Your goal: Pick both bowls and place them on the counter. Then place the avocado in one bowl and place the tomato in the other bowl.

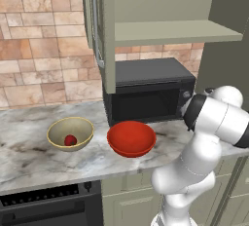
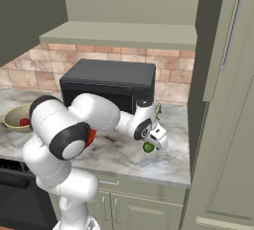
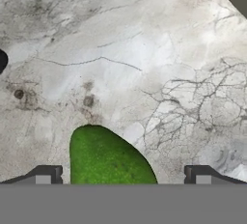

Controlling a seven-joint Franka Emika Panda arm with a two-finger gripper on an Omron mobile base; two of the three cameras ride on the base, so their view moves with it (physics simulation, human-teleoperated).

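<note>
The tan-olive bowl (image 1: 70, 133) with a pale yellow rim stands on the marble counter (image 1: 29, 159) and holds the small red tomato (image 1: 70, 140). Right of it, in front of the microwave, stands the glossy red bowl (image 1: 131, 138) with nothing showing inside. In the right base view the tan bowl (image 2: 17, 118) and tomato (image 2: 24, 122) sit at far left. The green avocado (image 2: 148, 147) lies on the counter (image 2: 119, 154) in front of the microwave's right end. My gripper (image 2: 155, 143) hangs just over it, open. In the hand view the avocado (image 3: 108, 161) lies between the two fingertips (image 3: 47, 175).
A black microwave (image 1: 146, 91) stands at the back of the counter under an open wall cabinet (image 1: 160, 30). A tall cabinet side (image 2: 218, 100) rises close to the right of the gripper. An oven front (image 1: 48, 205) sits below the counter at left.
</note>
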